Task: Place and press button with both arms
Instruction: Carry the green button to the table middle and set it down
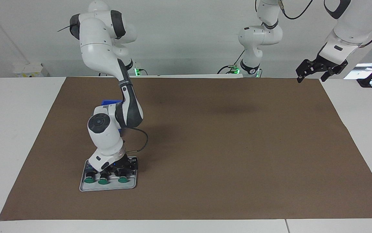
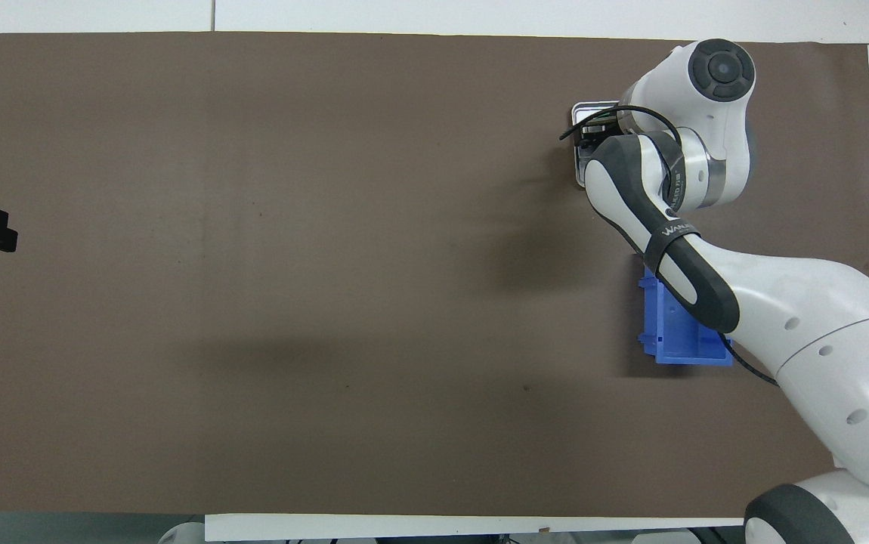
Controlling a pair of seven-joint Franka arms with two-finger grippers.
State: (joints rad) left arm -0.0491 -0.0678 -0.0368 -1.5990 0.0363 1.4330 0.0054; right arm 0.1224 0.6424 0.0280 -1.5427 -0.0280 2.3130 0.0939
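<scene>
Three alike green-capped buttons (image 1: 103, 182) stand in a row on a small grey tray (image 1: 131, 185) on the brown mat, toward the right arm's end of the table. My right gripper (image 1: 120, 170) is down over the tray, right above the buttons on the side nearer the robots. The wrist hides its fingertips. In the overhead view the right arm covers the buttons and only a corner of the tray (image 2: 582, 113) shows. My left gripper (image 1: 311, 78) hangs open and empty high over the mat's corner at the left arm's end and waits.
A blue bin (image 1: 110, 103) sits on the mat nearer to the robots than the tray, partly under the right arm; it also shows in the overhead view (image 2: 672, 332). The brown mat (image 1: 224, 145) covers most of the white table.
</scene>
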